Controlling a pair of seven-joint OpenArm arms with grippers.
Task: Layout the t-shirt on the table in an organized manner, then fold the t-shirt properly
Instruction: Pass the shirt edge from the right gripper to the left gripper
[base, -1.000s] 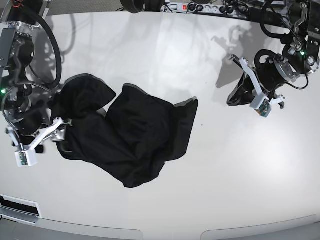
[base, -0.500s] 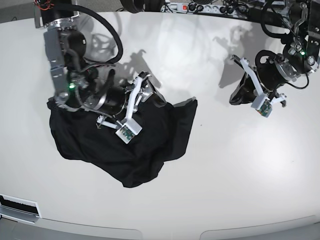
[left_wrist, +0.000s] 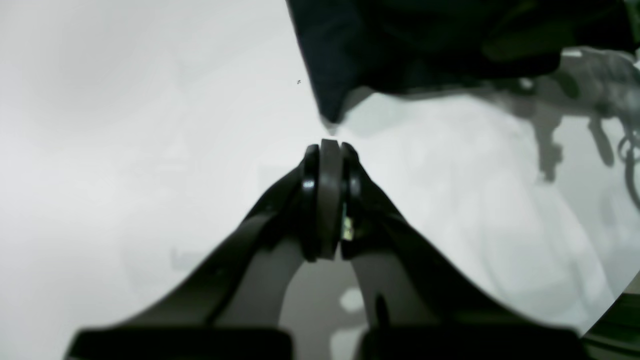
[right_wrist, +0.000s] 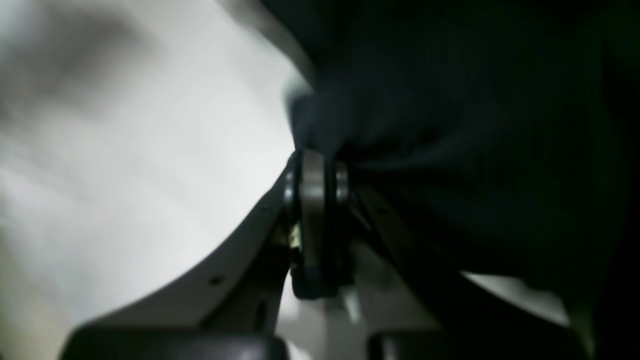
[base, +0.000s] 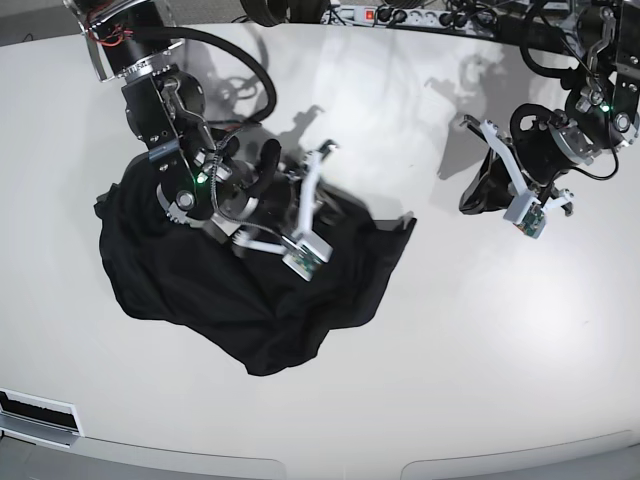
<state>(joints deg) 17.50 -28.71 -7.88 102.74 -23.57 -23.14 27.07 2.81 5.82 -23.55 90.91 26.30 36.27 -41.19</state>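
Observation:
The black t-shirt (base: 220, 300) lies crumpled on the white table (base: 450, 350), left of centre. My right arm reaches over its upper middle. There the right gripper (base: 338, 205) (right_wrist: 315, 152) is shut, and t-shirt (right_wrist: 475, 125) fabric bunches at its fingertips. Creases pull toward the tips. Well to the right, my left gripper (base: 464, 205) (left_wrist: 330, 145) hangs shut above bare table (left_wrist: 125, 125), holding nothing. In the left wrist view a t-shirt corner (left_wrist: 350, 50) lies a little beyond its tips.
A power strip with cables (base: 400, 15) runs along the table's back edge. The rounded front edge (base: 340, 465) lies close below the shirt. A white slotted box (base: 40, 415) sits at the front left corner.
My right arm swung from the shirt's left side over to its upper middle, and its gripper went from open to shut. The shirt's upper right corner shifted rightward. The left arm stayed put.

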